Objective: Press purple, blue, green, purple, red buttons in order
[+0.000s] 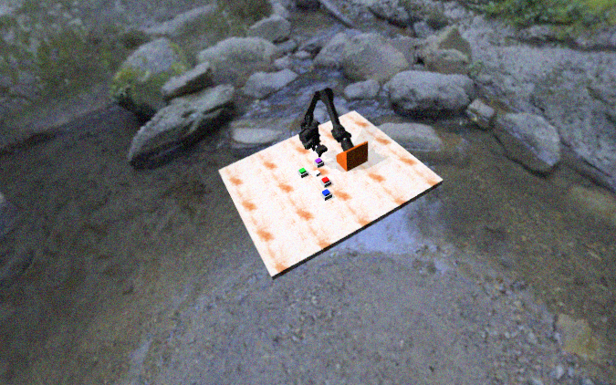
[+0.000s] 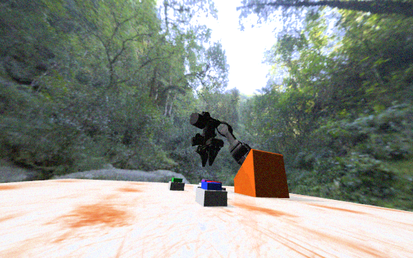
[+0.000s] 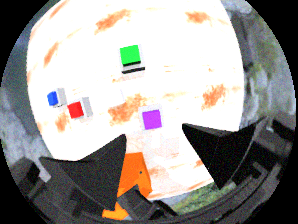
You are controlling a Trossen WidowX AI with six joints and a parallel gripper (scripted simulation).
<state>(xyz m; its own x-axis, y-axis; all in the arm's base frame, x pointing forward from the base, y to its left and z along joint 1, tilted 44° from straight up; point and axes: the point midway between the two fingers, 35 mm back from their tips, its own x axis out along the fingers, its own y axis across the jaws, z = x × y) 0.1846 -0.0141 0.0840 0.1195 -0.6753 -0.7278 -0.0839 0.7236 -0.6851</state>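
My gripper (image 1: 319, 152) (image 2: 207, 165) (image 3: 154, 132) is open and empty, its fingers pointing down above the table near the purple button. The purple button (image 1: 318, 161) (image 3: 151, 119) shows just ahead of the fingertips in the wrist view, and is mostly hidden behind the blue one in the exterior view. The green button (image 1: 302, 171) (image 2: 177, 180) (image 3: 130, 54) stands farther out. The red button (image 1: 325, 180) (image 3: 75, 109) and the blue button (image 1: 326, 193) (image 2: 211, 185) (image 3: 52, 98) stand close together, left in the wrist view. No button is touched by the fingers.
A large orange wedge-shaped block (image 1: 358, 156) (image 2: 270, 175) (image 3: 132, 169) stands beside the arm's base. A small white block (image 1: 317, 172) lies between the green, purple and red buttons. All stand on the white and orange table (image 1: 281, 239) (image 2: 156, 230).
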